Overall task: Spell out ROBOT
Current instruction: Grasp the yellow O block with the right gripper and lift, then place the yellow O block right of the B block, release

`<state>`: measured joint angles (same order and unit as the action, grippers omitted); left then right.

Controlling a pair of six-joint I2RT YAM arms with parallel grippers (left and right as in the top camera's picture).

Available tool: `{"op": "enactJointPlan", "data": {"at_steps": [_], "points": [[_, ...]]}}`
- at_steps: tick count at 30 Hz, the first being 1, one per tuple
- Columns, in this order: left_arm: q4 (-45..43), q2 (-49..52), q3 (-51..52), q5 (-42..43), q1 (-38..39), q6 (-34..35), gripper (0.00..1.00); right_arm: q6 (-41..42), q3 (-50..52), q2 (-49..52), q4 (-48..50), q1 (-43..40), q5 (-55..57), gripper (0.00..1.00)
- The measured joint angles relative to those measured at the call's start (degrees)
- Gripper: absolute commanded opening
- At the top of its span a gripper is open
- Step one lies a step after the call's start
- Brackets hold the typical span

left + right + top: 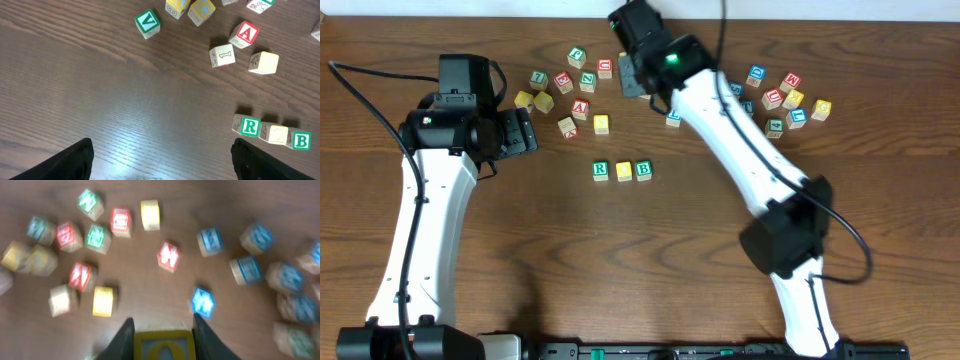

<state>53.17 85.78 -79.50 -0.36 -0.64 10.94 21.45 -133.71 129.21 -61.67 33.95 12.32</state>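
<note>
Overhead, the bench (620, 260) runs to its far edge along the top of the picture, and the whole near half is bare wood between the two arms. Mid-bench sits a row of three touching blocks: R (601, 170), a yellow block (623, 171) and B (643, 169). About ten loose blocks lie scattered behind the row on the left, and roughly as many on the right. The left tool (525, 132) hangs beside the left scatter. The right tool (633, 78) is up among the far blocks.

From the left wrist, the tool's two fingers stand wide apart with nothing between them, over open wood. The row lies off to the right. Four single blocks stand clear: a green V (147, 23), a red A (244, 33), a pale block (222, 55) and a cream one (263, 62).

The right wrist picture is blurred. The right tool is clamped on an O block (162, 347), yellow-framed, and a small gap of bare wood lies just ahead of it.
</note>
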Motion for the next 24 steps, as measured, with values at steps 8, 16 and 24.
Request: {"op": "enactJointPlan", "data": {"at_steps": [8,16,24], "points": [[0.0,0.0,0.0,0.0,0.0,0.0,0.87,-0.1,0.7,-4.3,-18.1,-0.1,-3.6,0.15],[0.0,0.0,0.0,0.0,0.0,0.0,0.87,0.5,15.9,-3.8,-10.6,-0.1,-4.7,0.16],[-0.3,0.0,0.0,0.0,0.0,0.0,0.87,0.7,29.0,-2.8,2.9,-0.1,-5.4,0.15]]}}
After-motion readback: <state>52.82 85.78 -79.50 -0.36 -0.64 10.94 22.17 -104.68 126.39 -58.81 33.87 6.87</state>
